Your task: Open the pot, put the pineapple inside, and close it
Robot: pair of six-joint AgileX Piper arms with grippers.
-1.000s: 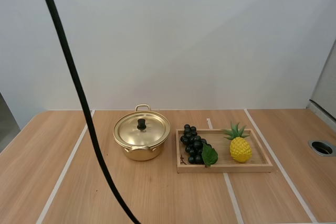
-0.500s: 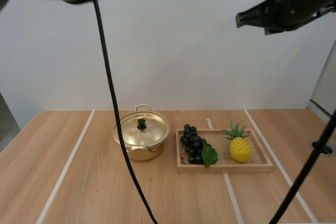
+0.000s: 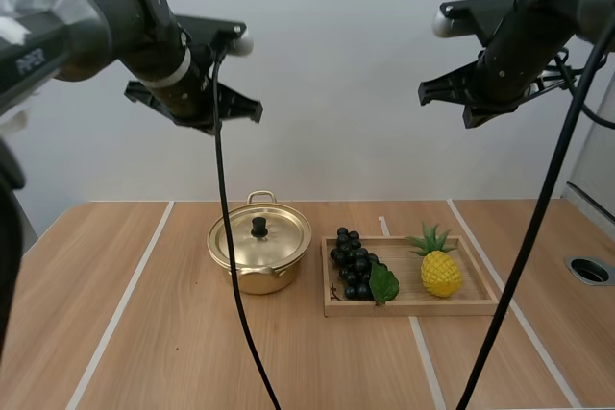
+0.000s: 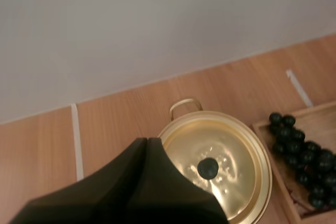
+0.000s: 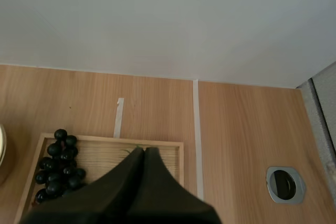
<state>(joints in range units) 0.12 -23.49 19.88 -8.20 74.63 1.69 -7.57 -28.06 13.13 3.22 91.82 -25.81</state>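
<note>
A round pot (image 3: 274, 280) of shiny gold metal sits on the wooden table (image 3: 163, 362). Its flat gold lid (image 3: 277, 242) is on, with one small black knob (image 3: 258, 227) in the middle. One thin loop handle (image 3: 261, 198) sticks out at the back. The front handle is hard to make out.

Just to the right of the pot lies one flat wooden tray (image 3: 413, 307) with a low rim. In it is one bunch of grapes (image 3: 351, 256), dark, round and glossy, with one green leaf (image 3: 383, 283). There is also one pineapple (image 3: 440, 274), yellow and bumpy, with spiky green leaves on top. It sits at the right end of the tray, apart from the grapes and outside the pot.

Two black arms hang high over the table, the left on the pot's side and the right on the tray's side. The left gripper (image 4: 147, 141) has its two fingers pressed together into one dark wedge. It holds nothing and is above the lid. This wedge hides the near edge of the pot. The right gripper (image 5: 144, 150) is pressed together the same way, with nothing in it, above the tray. Its wedge covers part of the tray.

Three pale stripes run along the table. One round metal hole (image 3: 589, 270) sits near its right edge.
</note>
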